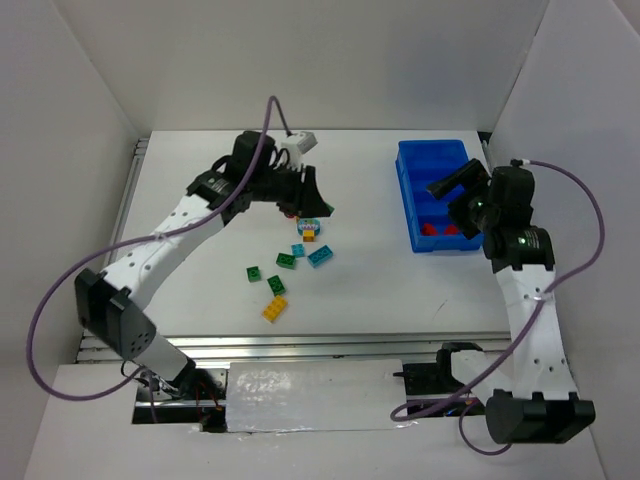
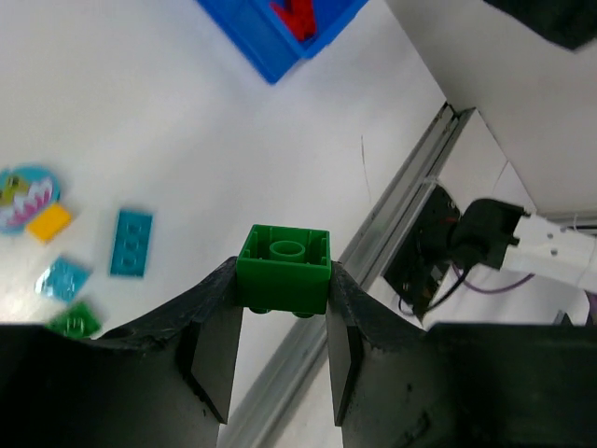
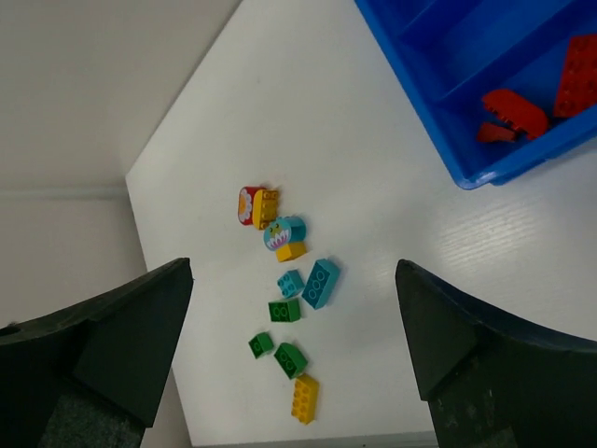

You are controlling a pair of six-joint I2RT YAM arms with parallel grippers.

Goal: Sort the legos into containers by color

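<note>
Legos in green, teal and yellow lie loose on the table, while one green brick rides pinched in the left gripper, clear of the surface. Red bricks sit in the nearest compartment of the blue bin, beside which the right gripper hangs spread wide and empty. The step in hand looks like a carry, and the green brick calls for a compartment apart from the red.

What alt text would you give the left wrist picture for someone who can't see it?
The left hand pinches a green brick between its two black fingers above a white table. Loose bricks, teal, yellow and green, lie at left; a corner of the blue bin, red pieces inside, shows at top.
</note>
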